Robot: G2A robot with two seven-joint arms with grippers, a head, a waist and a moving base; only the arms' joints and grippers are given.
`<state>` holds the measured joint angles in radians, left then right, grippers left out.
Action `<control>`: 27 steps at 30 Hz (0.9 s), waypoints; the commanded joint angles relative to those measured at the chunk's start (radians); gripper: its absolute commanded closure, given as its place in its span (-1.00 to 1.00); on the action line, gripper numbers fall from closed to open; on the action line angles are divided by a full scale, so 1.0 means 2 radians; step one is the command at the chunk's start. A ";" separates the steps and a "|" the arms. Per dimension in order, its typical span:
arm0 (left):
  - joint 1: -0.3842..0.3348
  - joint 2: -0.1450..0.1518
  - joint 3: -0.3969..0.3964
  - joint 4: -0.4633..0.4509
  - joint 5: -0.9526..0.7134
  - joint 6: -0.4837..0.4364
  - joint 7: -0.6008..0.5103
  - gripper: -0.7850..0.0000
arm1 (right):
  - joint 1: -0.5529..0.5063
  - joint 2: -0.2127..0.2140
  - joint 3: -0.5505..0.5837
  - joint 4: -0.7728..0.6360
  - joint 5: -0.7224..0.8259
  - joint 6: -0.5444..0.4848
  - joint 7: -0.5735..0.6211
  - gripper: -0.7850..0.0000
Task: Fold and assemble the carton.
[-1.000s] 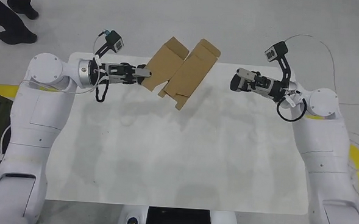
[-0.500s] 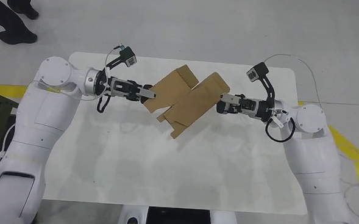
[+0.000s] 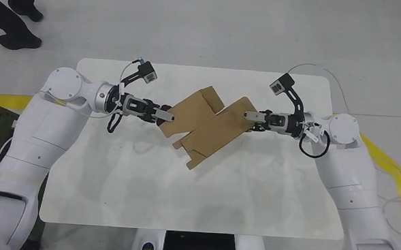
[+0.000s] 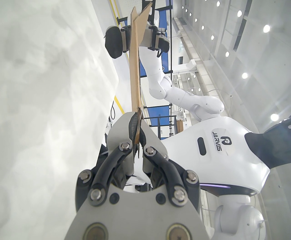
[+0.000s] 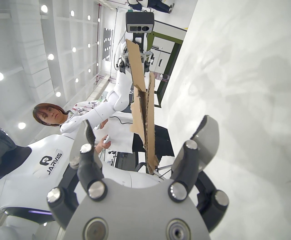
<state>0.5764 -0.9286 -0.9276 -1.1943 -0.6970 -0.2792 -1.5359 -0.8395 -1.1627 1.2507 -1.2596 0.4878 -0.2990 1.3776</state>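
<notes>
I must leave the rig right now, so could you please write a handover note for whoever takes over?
Left gripper: shut on one end of the cardboard carton.
Right gripper: open, jaws either side of the carton's opposite end, not gripping.
Carton: flattened, held over the white table.
Done: carton picked up.
To do: close the right gripper, open the carton out, fold its flaps.

White arms [image 3: 33, 133], black cables [image 3: 110, 122], grey silver-screwed left hand [image 4: 137, 127].

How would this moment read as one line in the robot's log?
carton: flat, above table | left gripper: shut on its edge | right gripper: open around opposite edge
</notes>
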 commanded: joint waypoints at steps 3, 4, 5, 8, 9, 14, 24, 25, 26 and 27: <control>-0.009 0.008 0.017 0.000 -0.017 -0.002 0.000 1.00 | 0.008 -0.001 -0.009 0.012 0.006 -0.004 0.007 0.59; -0.011 0.009 0.021 -0.001 -0.020 -0.002 0.000 1.00 | 0.010 -0.001 -0.010 0.016 0.008 -0.004 0.009 0.70; -0.013 0.011 0.024 0.000 -0.023 -0.002 0.000 1.00 | 0.012 -0.001 -0.012 0.018 0.010 -0.005 0.011 0.84; -0.020 0.015 0.033 0.001 -0.029 -0.003 0.000 1.00 | 0.017 -0.001 -0.017 0.027 0.014 -0.006 0.019 1.00; -0.022 0.016 0.036 0.002 -0.029 -0.003 0.000 1.00 | 0.019 -0.001 -0.018 0.029 0.015 -0.006 0.021 1.00; -0.034 0.018 0.045 0.010 -0.045 -0.003 0.000 -1.00 | 0.025 -0.001 -0.022 0.038 0.019 -0.010 0.026 1.00; -0.044 0.013 0.029 0.052 -0.004 -0.039 0.144 -1.00 | 0.029 0.002 -0.008 0.045 0.013 -0.018 -0.038 1.00; -0.043 0.013 0.026 0.048 0.004 -0.039 0.169 -1.00 | 0.028 0.002 -0.006 0.042 0.012 -0.015 -0.048 1.00; -0.041 0.012 0.024 0.043 0.018 -0.042 0.190 -1.00 | 0.027 0.003 -0.004 0.038 0.010 -0.011 -0.058 1.00; -0.039 0.013 0.022 0.036 0.033 -0.046 0.208 -1.00 | 0.027 0.003 -0.003 0.034 0.009 -0.006 -0.066 1.00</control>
<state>0.4936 -0.9037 -0.8786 -1.1057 -0.6701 -0.3627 -1.1837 -0.7844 -1.1573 1.2420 -1.1824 0.5079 -0.3218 1.2658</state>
